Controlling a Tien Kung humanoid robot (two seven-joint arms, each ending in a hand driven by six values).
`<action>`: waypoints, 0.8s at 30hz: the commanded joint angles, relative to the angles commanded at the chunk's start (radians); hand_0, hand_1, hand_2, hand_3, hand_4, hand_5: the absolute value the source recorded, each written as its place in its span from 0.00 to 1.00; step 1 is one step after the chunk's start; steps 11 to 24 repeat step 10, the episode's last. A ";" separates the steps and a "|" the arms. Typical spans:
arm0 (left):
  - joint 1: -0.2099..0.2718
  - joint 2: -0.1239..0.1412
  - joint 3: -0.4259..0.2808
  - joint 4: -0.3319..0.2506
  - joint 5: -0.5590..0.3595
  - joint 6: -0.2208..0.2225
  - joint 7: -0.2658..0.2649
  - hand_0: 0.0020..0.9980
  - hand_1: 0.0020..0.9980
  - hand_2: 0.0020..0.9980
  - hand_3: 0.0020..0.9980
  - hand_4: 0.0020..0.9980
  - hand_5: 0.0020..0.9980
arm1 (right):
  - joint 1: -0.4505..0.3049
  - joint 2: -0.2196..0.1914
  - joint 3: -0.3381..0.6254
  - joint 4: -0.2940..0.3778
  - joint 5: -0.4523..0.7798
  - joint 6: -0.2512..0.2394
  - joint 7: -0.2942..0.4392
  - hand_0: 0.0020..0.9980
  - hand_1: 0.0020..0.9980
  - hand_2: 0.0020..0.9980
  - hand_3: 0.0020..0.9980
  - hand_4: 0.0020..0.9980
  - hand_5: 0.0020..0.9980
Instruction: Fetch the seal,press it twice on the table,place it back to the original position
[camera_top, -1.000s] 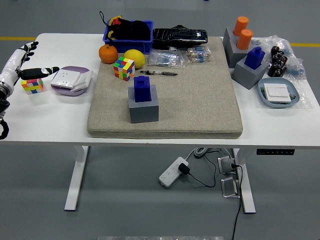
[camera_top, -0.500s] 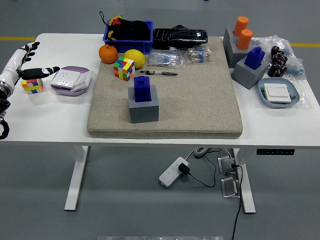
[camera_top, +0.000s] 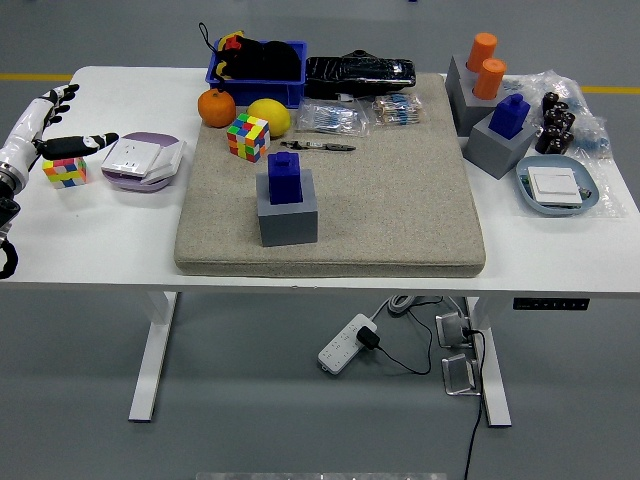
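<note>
A dark blue seal (camera_top: 284, 177) stands upright in a grey block holder (camera_top: 288, 213) on the beige felt mat (camera_top: 400, 200), left of the mat's middle. A second blue seal (camera_top: 510, 113) sits in another grey holder (camera_top: 496, 146) at the mat's right edge. My left hand (camera_top: 60, 125) hovers at the table's far left with its fingers spread, holding nothing, just above a small colour cube (camera_top: 63, 171). It is well apart from both seals. My right hand does not show.
A lilac box (camera_top: 143, 161) lies beside the left hand. Along the back stand an orange (camera_top: 216, 107), a lemon (camera_top: 268, 117), a colour cube (camera_top: 248, 137), a blue bin (camera_top: 256, 64), black case (camera_top: 360, 72) and bagged items. Orange cylinders (camera_top: 484, 62) and a blue tray (camera_top: 556, 188) are at right.
</note>
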 joint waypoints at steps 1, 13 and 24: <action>0.000 0.000 -0.001 0.000 0.001 0.000 0.000 0.91 0.95 0.97 0.96 0.93 0.28 | 0.000 0.000 0.001 0.000 0.000 0.000 0.000 0.82 0.72 0.69 0.70 0.74 0.51; -0.002 -0.001 -0.002 0.000 0.002 0.000 0.000 0.91 0.95 0.97 0.96 0.92 0.28 | 0.002 0.001 0.005 0.001 -0.001 -0.001 0.001 0.82 0.72 0.69 0.70 0.74 0.51; -0.002 -0.001 -0.002 0.000 0.002 0.000 0.000 0.91 0.95 0.97 0.96 0.92 0.28 | 0.002 0.001 0.005 0.001 -0.001 -0.001 0.001 0.82 0.72 0.69 0.70 0.74 0.51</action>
